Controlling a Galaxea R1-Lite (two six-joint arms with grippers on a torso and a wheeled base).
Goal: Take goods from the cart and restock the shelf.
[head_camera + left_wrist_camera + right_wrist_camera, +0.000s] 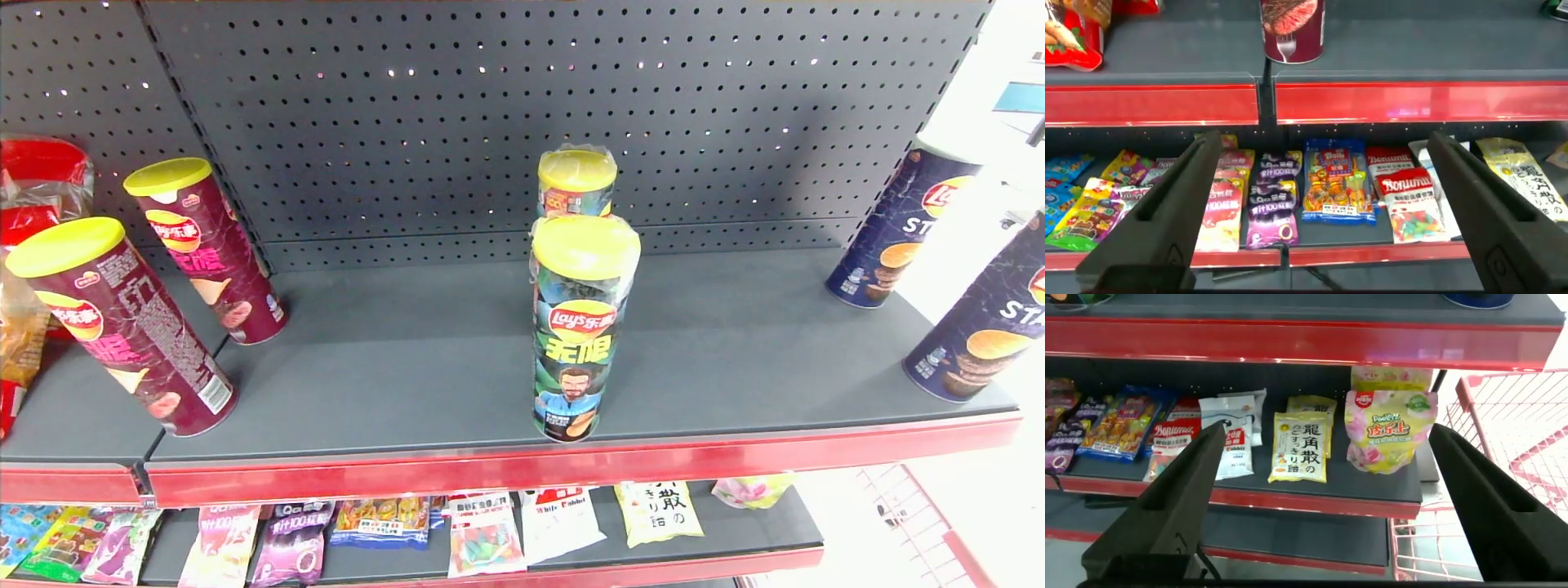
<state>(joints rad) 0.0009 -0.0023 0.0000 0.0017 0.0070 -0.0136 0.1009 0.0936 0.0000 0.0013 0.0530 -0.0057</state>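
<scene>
Dark pegboard backs a grey shelf (408, 359) with a red front edge, where chip cans stand upright in three groups. Two maroon cans (122, 327) are at the robot's left, two green cans (581, 327) stand one behind the other in the middle, and two navy cans (898, 229) are at the right. Bare stretches of shelf lie between the groups. Beneath it, the lower shelf (759, 531) carries a row of flat candy bags (1335, 180).

Both arms sit low, facing that lower shelf. The left gripper (1324, 139) has its fingers spread wide with nothing between them. The right gripper (1328, 429) is likewise spread and empty.

The cart (1511, 374), a red wire frame, stands just past the shelf's right end, on the robot's right. Its contents cannot be made out, since the wire sides are all that can be seen of it.

With both grippers empty, the next step looks like a pick from the cart. The cart lies to the right of both grippers and the right arm is clearly nearer, so the reach would probably fall to that arm. If the stock matches the cans above, its long axis should end up vertical in one of the open gaps.
</scene>
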